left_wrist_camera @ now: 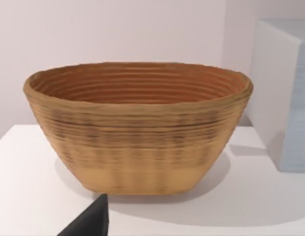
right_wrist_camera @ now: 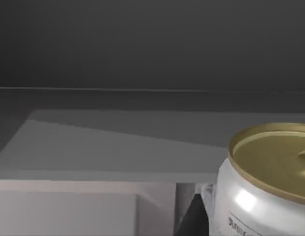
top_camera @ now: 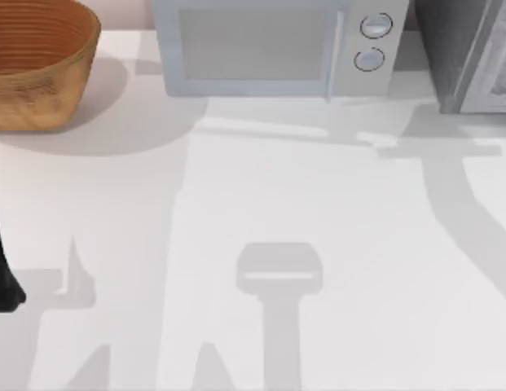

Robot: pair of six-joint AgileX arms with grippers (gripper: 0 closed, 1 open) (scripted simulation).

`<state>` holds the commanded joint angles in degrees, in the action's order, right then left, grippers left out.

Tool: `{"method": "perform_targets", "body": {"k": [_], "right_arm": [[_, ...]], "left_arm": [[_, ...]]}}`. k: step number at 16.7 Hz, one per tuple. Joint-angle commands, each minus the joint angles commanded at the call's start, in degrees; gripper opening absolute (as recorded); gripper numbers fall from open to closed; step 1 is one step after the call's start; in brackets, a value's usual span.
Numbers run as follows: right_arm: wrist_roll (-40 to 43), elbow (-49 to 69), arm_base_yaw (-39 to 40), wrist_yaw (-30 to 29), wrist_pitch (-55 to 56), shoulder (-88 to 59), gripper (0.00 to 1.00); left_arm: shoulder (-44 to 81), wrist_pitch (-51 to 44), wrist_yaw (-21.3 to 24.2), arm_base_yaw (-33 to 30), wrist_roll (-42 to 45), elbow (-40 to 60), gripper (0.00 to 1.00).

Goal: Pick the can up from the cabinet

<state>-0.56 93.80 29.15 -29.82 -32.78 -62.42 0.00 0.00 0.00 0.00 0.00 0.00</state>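
The can is silver with a gold lid and stands upright on a grey shelf inside the cabinet, very close in the right wrist view. A dark part of my right gripper sits right beside the can's side; whether it touches the can is unclear. From above, the cabinet is the dark grey box at the table's back right. My left gripper is parked at the table's left edge, and a dark piece of it faces the basket.
A woven wooden basket stands at the back left. A light blue-grey microwave stands at the back middle, its side visible beside the basket. The white tabletop stretches in front of them.
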Motion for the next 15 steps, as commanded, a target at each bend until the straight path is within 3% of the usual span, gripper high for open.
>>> {"method": "perform_targets", "body": {"k": [15], "right_arm": [[0.36, -80.15, -23.83, 24.72, 27.40, 51.80, 0.00]], "left_arm": [[0.00, 0.00, 0.00, 0.00, 0.00, 0.00, 1.00]]}}
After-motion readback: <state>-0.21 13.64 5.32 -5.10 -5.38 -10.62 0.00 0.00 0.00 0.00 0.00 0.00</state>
